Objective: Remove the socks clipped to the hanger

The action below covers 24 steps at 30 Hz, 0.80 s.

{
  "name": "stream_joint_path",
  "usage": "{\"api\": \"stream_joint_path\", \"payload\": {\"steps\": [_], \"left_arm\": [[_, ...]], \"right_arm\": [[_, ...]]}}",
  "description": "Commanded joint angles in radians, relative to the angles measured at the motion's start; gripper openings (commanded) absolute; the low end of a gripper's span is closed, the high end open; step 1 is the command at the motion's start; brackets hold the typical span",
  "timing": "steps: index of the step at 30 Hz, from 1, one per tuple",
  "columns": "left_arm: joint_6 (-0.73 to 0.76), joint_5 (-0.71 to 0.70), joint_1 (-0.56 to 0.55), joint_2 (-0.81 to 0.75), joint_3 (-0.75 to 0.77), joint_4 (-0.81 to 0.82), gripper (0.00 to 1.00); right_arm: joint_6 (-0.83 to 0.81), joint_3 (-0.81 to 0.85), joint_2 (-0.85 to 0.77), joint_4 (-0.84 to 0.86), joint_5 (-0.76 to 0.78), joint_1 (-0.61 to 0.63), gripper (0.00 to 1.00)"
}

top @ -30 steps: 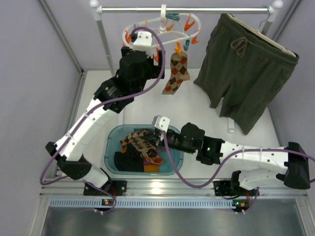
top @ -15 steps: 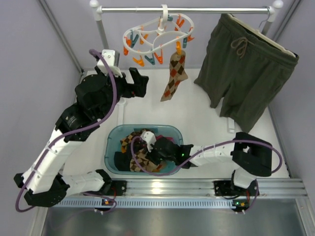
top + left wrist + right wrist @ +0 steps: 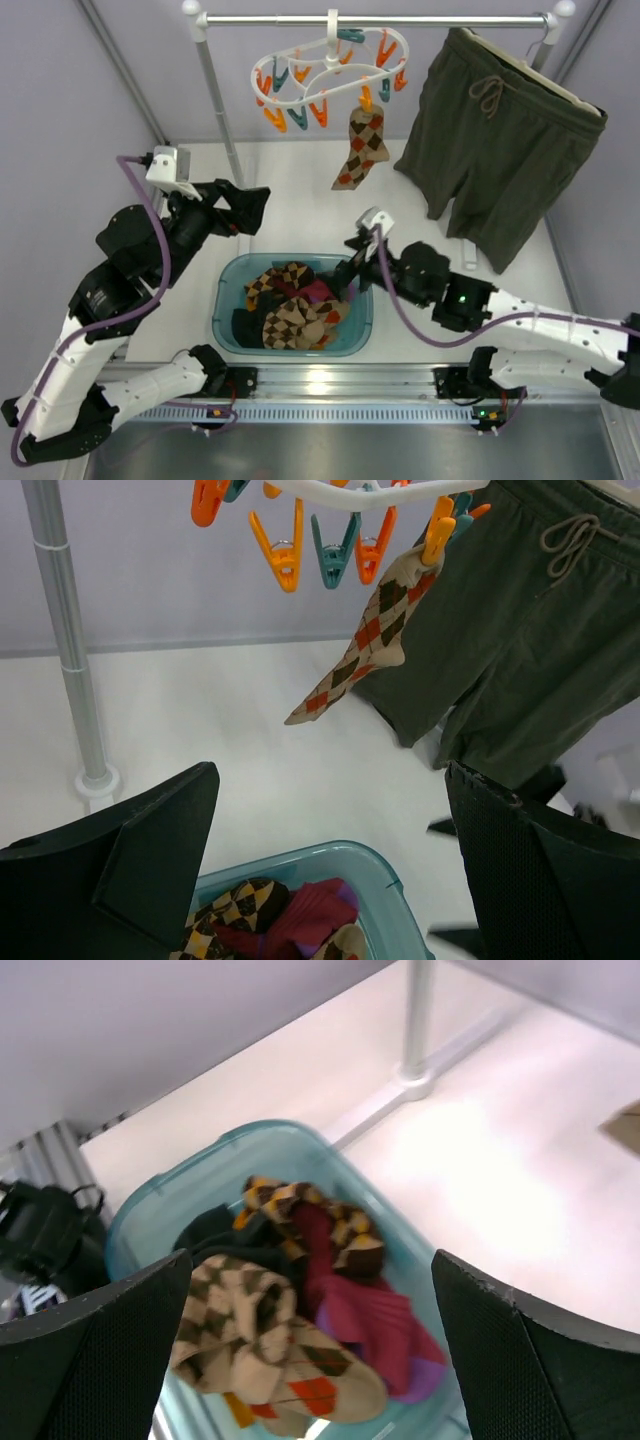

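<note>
Now that the right gripper (image 3: 350, 268) has spread its fingers apart, its sock joins the socks (image 3: 295, 312) in the blue tub (image 3: 225, 290), bottom middle. The left gripper (image 3: 243, 205) is wide apart too, holding nothing. One last sock (image 3: 360, 145) hangs on the hanger (image 3: 331, 30), top middle.

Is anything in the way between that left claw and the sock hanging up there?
Nothing visible. The open left gripper faces the sock with only clear air between them; the shorts hang beside it, not in front.
</note>
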Motion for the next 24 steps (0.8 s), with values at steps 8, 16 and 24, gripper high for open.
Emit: {"api": "stream_joint_path", "payload": {"steps": [8,16,24], "left_arm": [[-0.012,0.232,0.001,-0.028,-0.072,0.03,0.98],[-0.012,0.359,0.001,-0.018,-0.077,0.028,0.98],[-0.015,0.447,0.0,0.021,-0.028,0.03,0.98]], "right_arm": [[-0.194,0.114,0.073,0.049,-0.643,-0.715,0.99],[-0.228,0.321,0.383,0.197,-0.778,-0.84,1.0],[-0.132,0.477,0.618,0.366,-0.941,-0.837,0.61]]}}
